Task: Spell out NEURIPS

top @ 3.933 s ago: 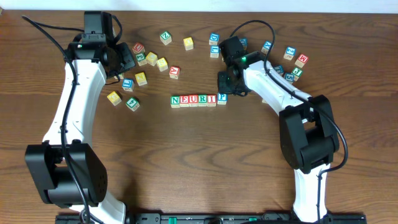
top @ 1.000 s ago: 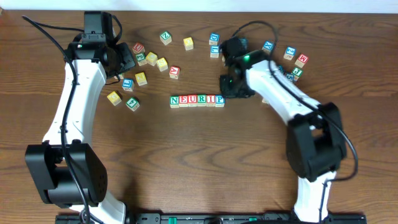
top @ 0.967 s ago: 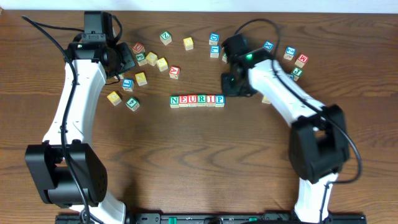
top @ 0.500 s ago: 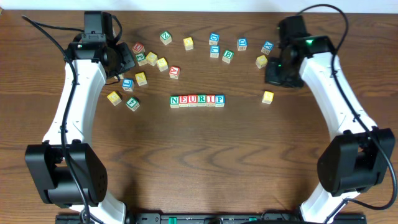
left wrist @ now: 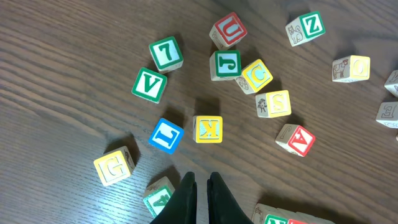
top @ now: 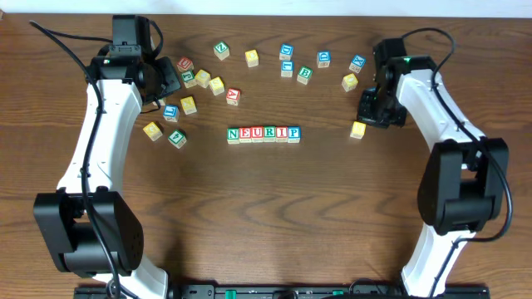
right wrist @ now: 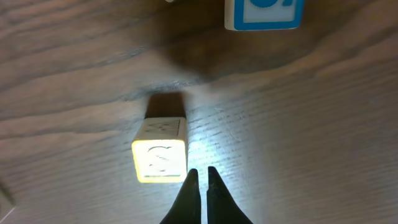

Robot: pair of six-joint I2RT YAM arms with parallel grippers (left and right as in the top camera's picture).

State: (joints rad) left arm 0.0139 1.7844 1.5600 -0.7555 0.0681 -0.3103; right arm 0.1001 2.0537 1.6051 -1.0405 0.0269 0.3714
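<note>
You have six letter cubes point(top: 263, 134) touching in a straight row at the middle of the bench point(top: 266, 216), reading N, E, U, R, I, P. A yellow-faced cube point(top: 358, 129) lies alone, well apart to the right of the P. Your right pincer point(top: 368, 119) hangs just beside that cube, on its far right side. Your left pincer point(top: 170, 81) sits far left, near a scatter of loose cubes point(top: 204, 79).

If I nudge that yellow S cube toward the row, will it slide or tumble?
The S cube probably slides, not rolls: it rests flat-faced on the table. It looks like solid wood, so likely rigid and light. Being as tall as wide, a high push might tip it.
</note>
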